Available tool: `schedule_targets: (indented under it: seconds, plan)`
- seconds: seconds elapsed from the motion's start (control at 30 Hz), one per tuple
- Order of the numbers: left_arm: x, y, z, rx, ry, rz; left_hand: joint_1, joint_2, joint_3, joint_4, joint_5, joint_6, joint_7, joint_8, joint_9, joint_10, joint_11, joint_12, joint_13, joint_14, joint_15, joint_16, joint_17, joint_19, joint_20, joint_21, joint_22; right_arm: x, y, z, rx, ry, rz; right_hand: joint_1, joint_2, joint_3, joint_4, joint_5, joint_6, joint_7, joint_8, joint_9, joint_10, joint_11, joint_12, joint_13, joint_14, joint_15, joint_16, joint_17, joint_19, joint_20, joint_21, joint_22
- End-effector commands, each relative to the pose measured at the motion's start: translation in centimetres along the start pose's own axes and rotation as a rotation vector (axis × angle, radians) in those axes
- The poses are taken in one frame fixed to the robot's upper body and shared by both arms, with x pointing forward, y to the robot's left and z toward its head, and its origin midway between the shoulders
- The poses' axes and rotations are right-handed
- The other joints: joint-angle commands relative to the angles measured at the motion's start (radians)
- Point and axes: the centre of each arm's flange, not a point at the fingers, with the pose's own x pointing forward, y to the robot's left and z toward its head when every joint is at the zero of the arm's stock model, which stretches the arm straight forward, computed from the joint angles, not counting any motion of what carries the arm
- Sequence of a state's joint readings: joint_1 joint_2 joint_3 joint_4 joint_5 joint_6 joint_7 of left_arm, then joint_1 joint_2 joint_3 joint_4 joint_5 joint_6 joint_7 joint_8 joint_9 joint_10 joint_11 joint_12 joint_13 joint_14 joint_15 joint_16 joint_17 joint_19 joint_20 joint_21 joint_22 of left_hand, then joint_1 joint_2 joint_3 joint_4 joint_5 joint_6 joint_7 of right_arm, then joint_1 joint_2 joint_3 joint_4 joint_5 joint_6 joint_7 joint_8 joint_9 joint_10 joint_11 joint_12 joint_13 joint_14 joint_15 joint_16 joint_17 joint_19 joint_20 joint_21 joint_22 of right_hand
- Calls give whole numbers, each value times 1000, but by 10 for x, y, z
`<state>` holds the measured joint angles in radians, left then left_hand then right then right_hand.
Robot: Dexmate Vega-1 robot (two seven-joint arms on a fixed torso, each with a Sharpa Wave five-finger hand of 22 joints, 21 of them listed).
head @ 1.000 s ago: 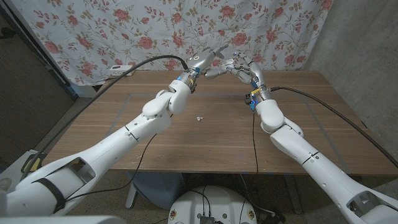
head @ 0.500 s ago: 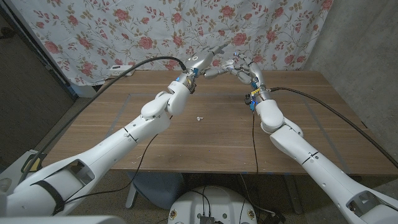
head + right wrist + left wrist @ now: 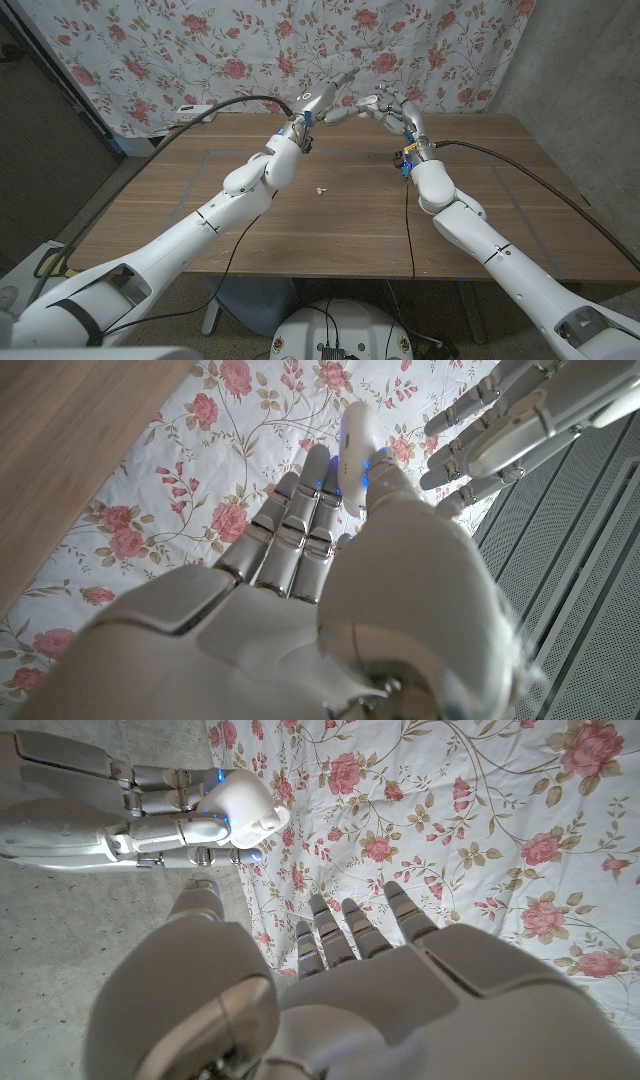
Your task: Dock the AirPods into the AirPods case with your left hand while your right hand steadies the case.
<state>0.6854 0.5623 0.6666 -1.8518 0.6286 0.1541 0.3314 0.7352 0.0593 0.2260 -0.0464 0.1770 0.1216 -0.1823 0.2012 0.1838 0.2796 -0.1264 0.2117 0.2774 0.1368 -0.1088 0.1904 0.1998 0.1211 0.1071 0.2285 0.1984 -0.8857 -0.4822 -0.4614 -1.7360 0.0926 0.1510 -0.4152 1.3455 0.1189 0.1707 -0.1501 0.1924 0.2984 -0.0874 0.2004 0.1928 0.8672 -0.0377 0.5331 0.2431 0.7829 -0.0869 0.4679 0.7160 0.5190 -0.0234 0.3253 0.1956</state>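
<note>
One AirPods case [image 3: 245, 810] and one loose earbud [image 3: 321, 188] are in view. The case is a white rounded shell held up in the air above the far edge of the tabletop [image 3: 520, 215], gripped between the thumb and fingers of the right hand [image 3: 392, 108]; in the left wrist view its long axis runs roughly along the right hand's fingers [image 3: 165, 800], with its rounded end sticking out past the fingertips, and in the right wrist view it shows as a narrow white edge [image 3: 355, 445] standing above the fingers that clasp it. Whether its lid is up, and whether anything sits inside it, cannot be told from these pictures. The single earbud lies on the tabletop near the middle, well apart from both hands; it is too small to tell which way its stem points. The left hand [image 3: 325, 98] is raised just beside the right hand over the far edge, its fingers [image 3: 350, 925] spread and straight with nothing between them, the tips reaching toward the case without clearly touching it. Behind both hands hangs one floral cloth [image 3: 200, 45], white with pink roses, and a black cable [image 3: 215, 105] runs along the left arm.
</note>
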Motion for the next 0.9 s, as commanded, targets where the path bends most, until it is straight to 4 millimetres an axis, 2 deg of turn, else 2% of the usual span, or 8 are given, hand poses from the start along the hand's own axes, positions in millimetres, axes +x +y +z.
schedule_targets:
  seconds: [0.03,0.2,0.27,0.37,0.6,0.9]
  plan:
    - [-14,1,-11,-134,73,65,-13,3,0,6,0,11,-3,7,2,-29,4,-8,-2,-11,5,-3,2,-5,0,-4,1,5,-4,-1,-23,-1,-40,4,7,-1,-1,5,6,1,6,2,142,-135,5,6,13,-154,-2,2,-5,4,5,0]
    - [-16,-2,-16,-138,99,47,-15,3,0,4,1,11,-2,5,2,-30,5,-7,-3,-12,6,-2,1,-8,1,-4,1,6,-6,-1,-29,0,-57,4,7,-1,-1,5,6,1,6,2,142,-135,5,6,14,-154,-3,3,-5,4,5,0]
    - [-16,-3,-16,-145,108,35,-18,3,0,2,2,-25,6,-10,2,-32,6,-5,-6,-15,8,-2,0,-10,1,-5,1,6,-7,-1,-34,-2,-64,4,8,-1,-1,5,6,1,6,2,142,-135,5,6,14,-154,-4,3,-5,4,5,0]
    - [-21,-7,-19,-193,142,52,-20,2,0,1,2,-30,5,-12,2,-38,6,-7,-7,-23,13,-4,-1,-14,4,-6,1,7,-8,0,-43,-8,-81,4,8,-1,-1,5,6,1,6,2,142,-135,5,6,14,-154,-4,4,-5,4,5,0]
    - [-27,-15,-26,-285,197,42,-30,4,2,-4,1,61,17,19,3,-53,12,-5,-14,-40,24,-3,-2,-26,8,-9,2,7,-13,1,-49,-14,-107,4,8,-1,-1,5,5,2,5,2,142,-135,5,5,15,-154,-6,4,-5,5,5,0]
    - [-28,-23,-27,-335,219,27,-39,6,4,-11,0,162,17,44,3,-74,17,-4,-20,-51,38,-1,-3,-32,14,-9,2,6,-15,1,-54,-24,-125,4,8,-2,0,5,5,0,5,2,142,-135,5,5,15,-154,-8,5,-6,4,5,0]
